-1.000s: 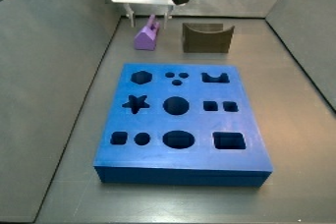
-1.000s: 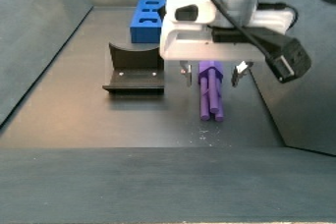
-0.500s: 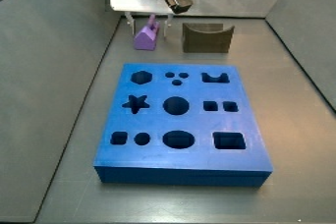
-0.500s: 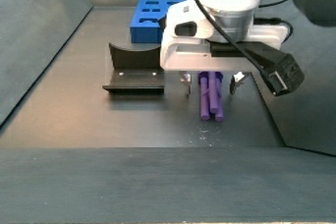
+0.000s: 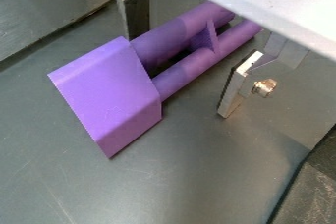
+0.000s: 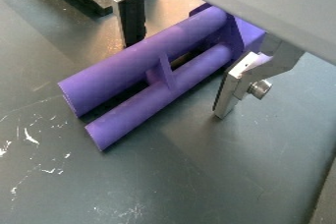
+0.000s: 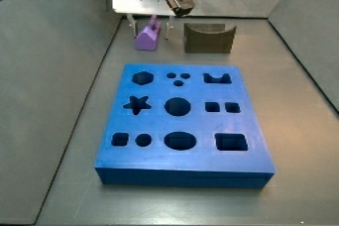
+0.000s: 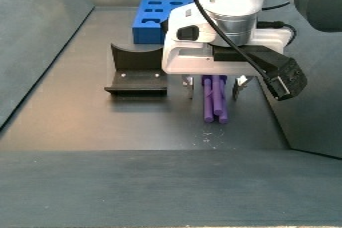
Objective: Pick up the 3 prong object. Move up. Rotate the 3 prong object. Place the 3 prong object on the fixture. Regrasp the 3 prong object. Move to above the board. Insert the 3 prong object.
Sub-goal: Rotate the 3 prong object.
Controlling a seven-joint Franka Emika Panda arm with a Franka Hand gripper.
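Gripper (image 6: 178,56) low over the floor, fingers (image 6: 238,88) spread on either side of the 3 prong object (image 6: 151,83), which lies flat between them; small gaps show on both sides, so not yet pinching. Fixture (image 8: 135,70) sits just beside the gripper, board (image 7: 184,122) well apart from it. Step in hand judged: pick-up. To do well: keep the pads centred along the purple body, square to its long sides, close evenly, lift only once firmly clamped

Light is even and soft from overhead, moderately bright. Shadows under the claw (image 8: 214,73) are faint and short. The grey floor (image 6: 79,179) shows dull sheen and pale scuffs. All 4 pictures are small and slightly soft, without glare.
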